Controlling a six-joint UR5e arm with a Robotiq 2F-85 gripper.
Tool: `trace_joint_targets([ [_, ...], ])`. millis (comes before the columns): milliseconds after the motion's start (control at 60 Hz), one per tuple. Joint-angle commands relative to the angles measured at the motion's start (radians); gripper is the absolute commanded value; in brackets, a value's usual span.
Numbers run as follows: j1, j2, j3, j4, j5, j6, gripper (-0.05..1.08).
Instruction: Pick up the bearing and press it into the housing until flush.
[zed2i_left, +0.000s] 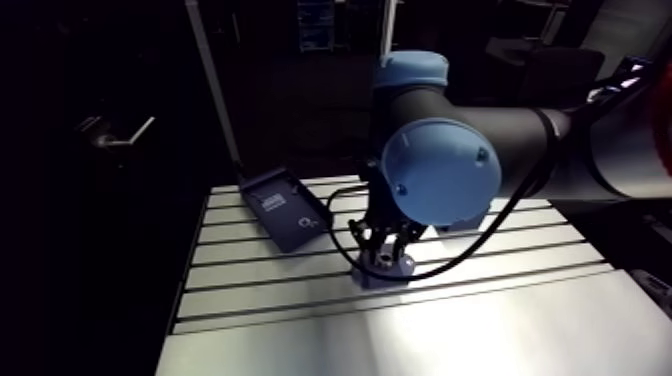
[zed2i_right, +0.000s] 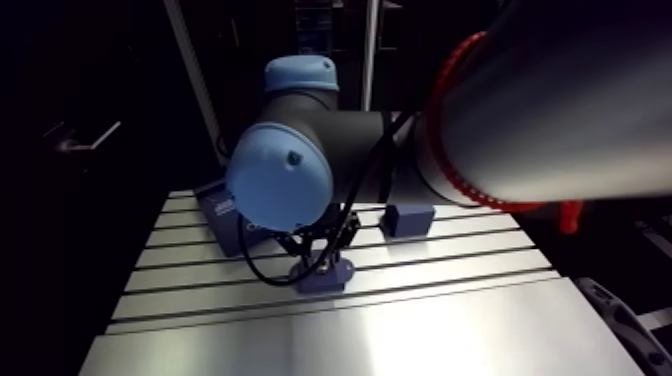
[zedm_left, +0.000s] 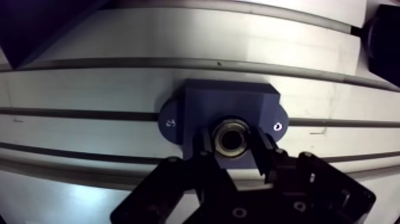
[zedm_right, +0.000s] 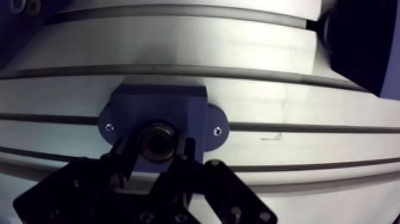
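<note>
In the wrist view the claw (zedm_left: 233, 143) is closed on the bearing (zedm_left: 232, 136), a dark finger (zedm_left: 204, 146) pressed against each side of the metal ring. The bearing sits at the bore of the dark-blue housing (zedm_left: 229, 104), though how deep it sits cannot be told. The housing stands on the slotted aluminium table (zedm_left: 178, 36), straddling one of its grooves, with a screw in each rounded side ear. In the arm view a flat dark-blue case (zed2i_left: 285, 208) lies near it and a small dark-blue block (zed2i_right: 408, 218) stands apart on the other side.
</note>
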Motion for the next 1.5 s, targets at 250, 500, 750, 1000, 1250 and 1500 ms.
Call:
trace_joint_targets([
  [250,0.0,-0.002,0.0,0.0,0.001,0.0,0.58],
  [500,0.0,-0.007,0.0,0.001,0.001,0.0,0.57],
  [750,0.0,-0.007,0.002,0.001,0.001,0.0,0.44],
  [1000,0.003,-0.016,-0.003,0.004,0.001,0.002,0.02],
  [1250,0.005,-0.031,-0.007,0.006,0.001,0.002,0.01],
  [1500,0.006,-0.06,-0.019,0.04,0.003,0.003,0.01],
])
